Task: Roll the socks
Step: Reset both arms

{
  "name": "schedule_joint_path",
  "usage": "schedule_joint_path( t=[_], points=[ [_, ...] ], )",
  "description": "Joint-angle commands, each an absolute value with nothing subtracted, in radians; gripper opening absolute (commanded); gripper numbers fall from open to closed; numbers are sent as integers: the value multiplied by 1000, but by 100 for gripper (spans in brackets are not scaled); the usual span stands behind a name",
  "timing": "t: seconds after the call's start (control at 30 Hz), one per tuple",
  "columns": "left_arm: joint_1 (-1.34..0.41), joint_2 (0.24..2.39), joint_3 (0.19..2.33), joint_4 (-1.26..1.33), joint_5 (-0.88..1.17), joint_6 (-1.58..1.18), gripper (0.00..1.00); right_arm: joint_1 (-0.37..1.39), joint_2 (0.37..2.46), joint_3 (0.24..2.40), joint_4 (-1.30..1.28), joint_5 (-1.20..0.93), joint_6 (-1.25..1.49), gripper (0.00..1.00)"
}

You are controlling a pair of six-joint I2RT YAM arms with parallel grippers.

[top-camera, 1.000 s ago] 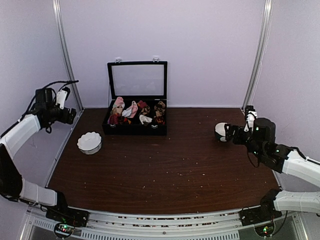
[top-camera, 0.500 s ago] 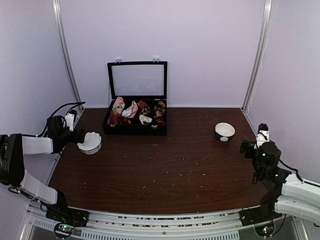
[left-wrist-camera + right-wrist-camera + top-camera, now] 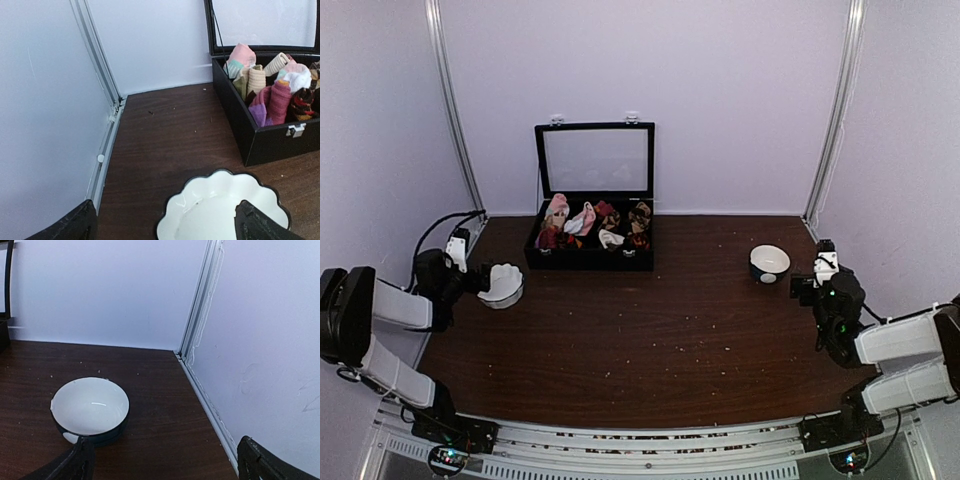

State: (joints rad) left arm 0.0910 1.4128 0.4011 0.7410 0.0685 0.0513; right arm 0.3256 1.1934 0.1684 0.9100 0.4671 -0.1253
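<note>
Both sets of jaws stand fully apart and hold nothing. The left gripper sits at the near rim of the scalloped white bowl, and the right gripper faces the dark bowl. Each arm is held above the table at its own side, still moving. The socks are bundled among others in the black case, its lid upright, well apart from both grippers

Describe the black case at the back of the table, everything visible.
The black case is rectangular and stands flat on the brown table near the back wall. Its lid, a black frame around a clear pane, stands upright and open. A silver latch sits on its front. Rolled sock bundles fill it.
</note>
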Motion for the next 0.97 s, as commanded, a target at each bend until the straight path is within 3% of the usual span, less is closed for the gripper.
schedule_joint_path(
  t=[0.0, 0.13, 0.23, 0.93],
  points=[
    [70, 1414, 325, 1000, 1, 36, 98, 197, 1219, 178, 1086, 281, -74, 100],
    [70, 1425, 340, 998, 6, 35, 98, 104, 1352, 181, 1214, 74, -38, 100],
    [70, 1422, 340, 988, 5, 33, 98, 76, 1344, 265, 1028, 113, 12, 100],
    [70, 1425, 340, 995, 5, 35, 98, 67, 1359, 256, 1073, 110, 9, 100]
  ],
)
